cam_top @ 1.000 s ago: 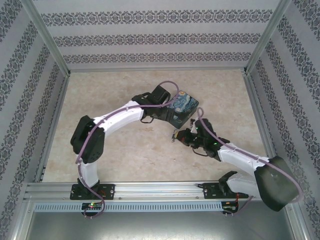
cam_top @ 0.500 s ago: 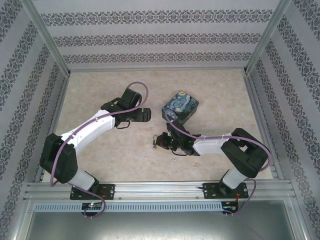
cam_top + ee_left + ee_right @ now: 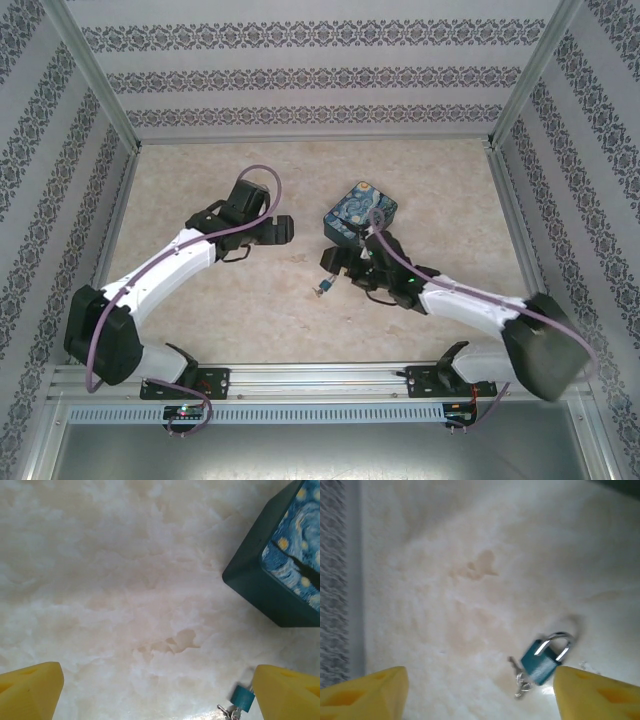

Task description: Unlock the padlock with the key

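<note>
Within the last half second the right end effector (image 3: 333,264) was drawn back toward 1 o'clock from the low spot it had occupied. The padlock (image 3: 323,289) was left lying free on the desk (image 3: 200,180), at 7 o'clock of the printed box (image 3: 360,212). In the right wrist view the blue body was seen flat on its side, shackle toward 1 o'clock, with the key (image 3: 518,676) touching its lower end at 7 o'clock (whether it was seated in the keyway could not be told through the blur). The shackle was judged to be still closed, so the unlocking was taken as not yet done and a fresh grasp as needed. The right end effector was held just above the padlock with its yellow fingers spread wide and nothing between them. The left end effector (image 3: 286,229) had been pulled slightly toward 9 o'clock; it was stretched high over the desk, aimed at the box, fingers likewise wide apart and empty.
</note>
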Controlling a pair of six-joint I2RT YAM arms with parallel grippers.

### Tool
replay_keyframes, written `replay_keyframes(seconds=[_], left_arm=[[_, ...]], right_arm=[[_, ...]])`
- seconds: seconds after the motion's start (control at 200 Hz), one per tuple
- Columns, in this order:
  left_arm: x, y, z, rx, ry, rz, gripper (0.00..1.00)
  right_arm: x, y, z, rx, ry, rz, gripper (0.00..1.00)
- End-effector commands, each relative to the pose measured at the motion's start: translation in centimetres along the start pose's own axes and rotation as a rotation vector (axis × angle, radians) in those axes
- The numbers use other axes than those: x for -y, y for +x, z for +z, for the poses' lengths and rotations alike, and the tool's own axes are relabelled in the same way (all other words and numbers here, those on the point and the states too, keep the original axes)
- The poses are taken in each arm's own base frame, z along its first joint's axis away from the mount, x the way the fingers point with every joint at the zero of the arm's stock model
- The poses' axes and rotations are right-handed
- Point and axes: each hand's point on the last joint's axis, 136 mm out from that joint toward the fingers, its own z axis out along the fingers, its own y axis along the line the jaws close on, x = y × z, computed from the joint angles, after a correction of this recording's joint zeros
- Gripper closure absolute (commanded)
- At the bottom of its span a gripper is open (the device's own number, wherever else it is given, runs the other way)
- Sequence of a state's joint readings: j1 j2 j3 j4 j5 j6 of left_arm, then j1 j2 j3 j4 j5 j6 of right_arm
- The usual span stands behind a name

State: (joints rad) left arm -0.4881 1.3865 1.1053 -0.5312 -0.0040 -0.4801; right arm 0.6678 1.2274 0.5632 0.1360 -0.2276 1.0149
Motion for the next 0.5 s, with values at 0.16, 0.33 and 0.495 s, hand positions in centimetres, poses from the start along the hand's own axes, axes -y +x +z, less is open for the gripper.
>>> replay_keyframes(seconds=[0.16, 0.33, 0.495], left_arm=[[-5.7, -2.9, -4.3, 0.225, -0.216, -0.034, 0.01], [-8.1, -4.7, -6.8, 0.462, -0.304, 0.027, 0.00], [-11.2, -5.2, -7.7, 0.595, -0.415, 0.071, 0.01]], right_arm=[[0.6, -7.7, -9.5, 0.245, 0.242, -0.147, 0.02], [4.5, -14.4, -15.9, 0.563, 0.476, -0.168, 0.02], [8.4, -18.8, -20.6, 0.834, 0.696, -0.176, 0.02]])
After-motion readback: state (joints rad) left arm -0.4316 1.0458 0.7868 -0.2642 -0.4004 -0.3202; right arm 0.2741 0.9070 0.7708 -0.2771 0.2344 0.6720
